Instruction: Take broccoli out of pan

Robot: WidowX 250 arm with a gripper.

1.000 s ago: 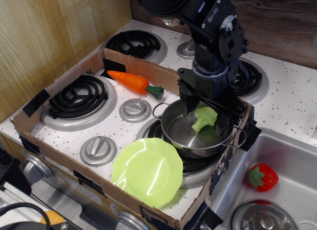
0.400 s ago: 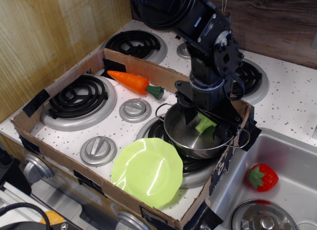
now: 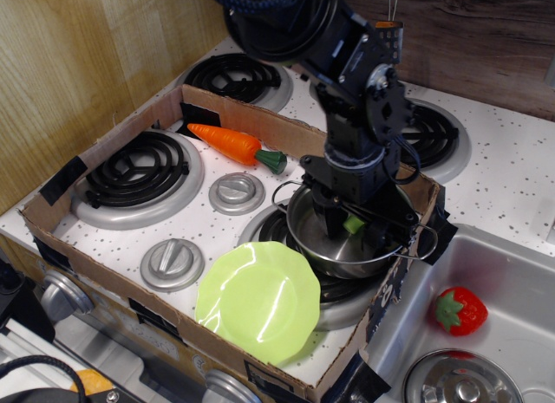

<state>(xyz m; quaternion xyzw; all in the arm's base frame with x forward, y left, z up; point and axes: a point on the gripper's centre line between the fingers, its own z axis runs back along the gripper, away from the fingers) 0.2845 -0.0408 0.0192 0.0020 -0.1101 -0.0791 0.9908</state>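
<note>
observation.image: claw (image 3: 353, 230) is reaching down inside the pan (image 3: 305, 238), fingers straddling the broccoli (image 3: 353, 223) so they can close on it. Can't tell whether they're already pinching it; arm is hiding most of it. Broccoli is sitting in the pan, not lifted.

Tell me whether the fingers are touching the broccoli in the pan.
Cannot tell. In the one view the gripper reaches into the pan around the broccoli, mostly hidden; neither contact nor gap shows.

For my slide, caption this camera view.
Gripper lowered into the pan around the broccoli on a toy stove.
</note>
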